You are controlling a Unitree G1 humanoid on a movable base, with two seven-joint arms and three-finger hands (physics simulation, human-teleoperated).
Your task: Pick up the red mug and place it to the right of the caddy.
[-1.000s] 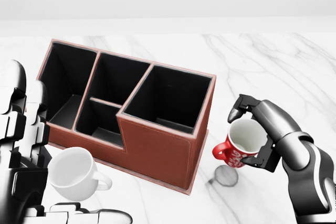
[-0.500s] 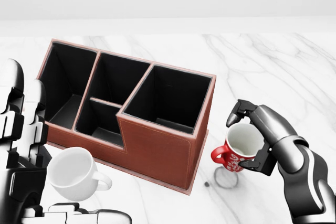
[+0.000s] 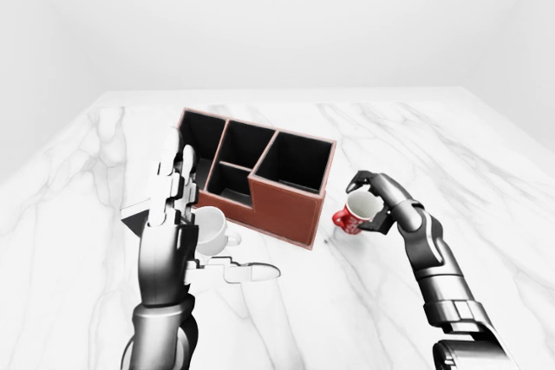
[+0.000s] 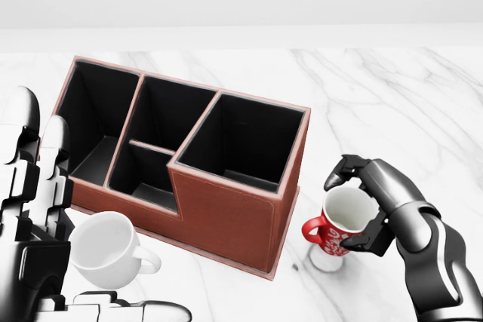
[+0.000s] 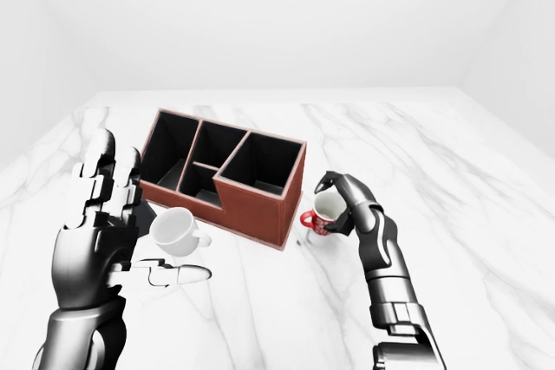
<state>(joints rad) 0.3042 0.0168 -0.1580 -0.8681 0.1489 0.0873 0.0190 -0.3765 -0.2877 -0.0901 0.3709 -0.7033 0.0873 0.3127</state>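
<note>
The red mug (image 4: 335, 229) with white lettering and a white inside stands upright just right of the brown caddy (image 4: 226, 220), its handle pointing left toward the caddy. My right hand (image 4: 349, 213) is shut on it, fingers over the rim and down its right side. The mug's shadow lies right under its base; I cannot tell whether it touches the marble. My left hand (image 4: 34, 194) is open at the left edge of the head view, fingers raised, holding nothing.
A white mug (image 4: 106, 250) sits on the marble table (image 3: 486, 171) below the caddy's left end, next to my left hand. The caddy's black compartments hold nothing. Bare marble stretches right of my right hand.
My right hand has come down a little with the red mug, and the mug's shadow has closed in under it. The left hand, the caddy and the white mug stay put.
</note>
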